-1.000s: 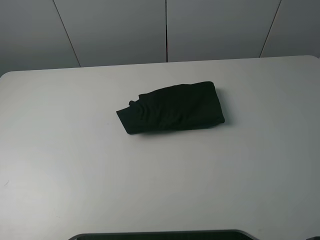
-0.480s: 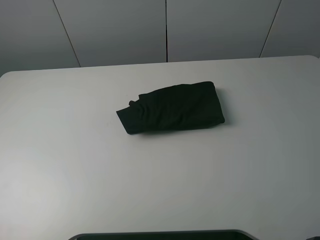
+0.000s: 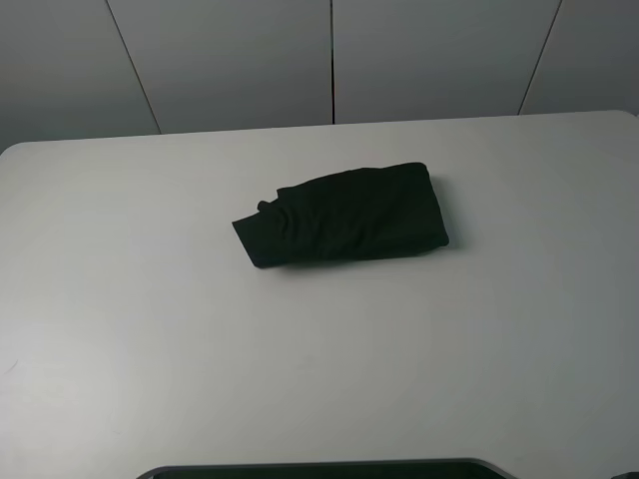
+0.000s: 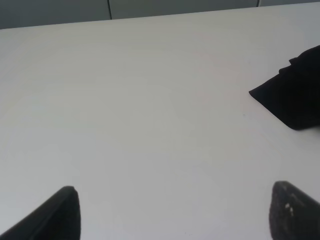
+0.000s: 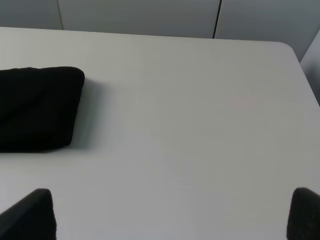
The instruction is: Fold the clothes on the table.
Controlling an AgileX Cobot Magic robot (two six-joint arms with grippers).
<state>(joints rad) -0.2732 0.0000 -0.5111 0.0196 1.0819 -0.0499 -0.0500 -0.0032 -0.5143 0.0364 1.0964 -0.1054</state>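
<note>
Nothing has moved since the earlier frames: we see the black folded garment lying just as it did.

It rests flat on the white bench, nearer the far edge than the near one and about midway between the side edges. Our left gripper and right gripper hover over bare bench on either side of it, well apart from the cloth, each with its fingers spread wide and holding nothing.

White table, grey panelled wall
</note>
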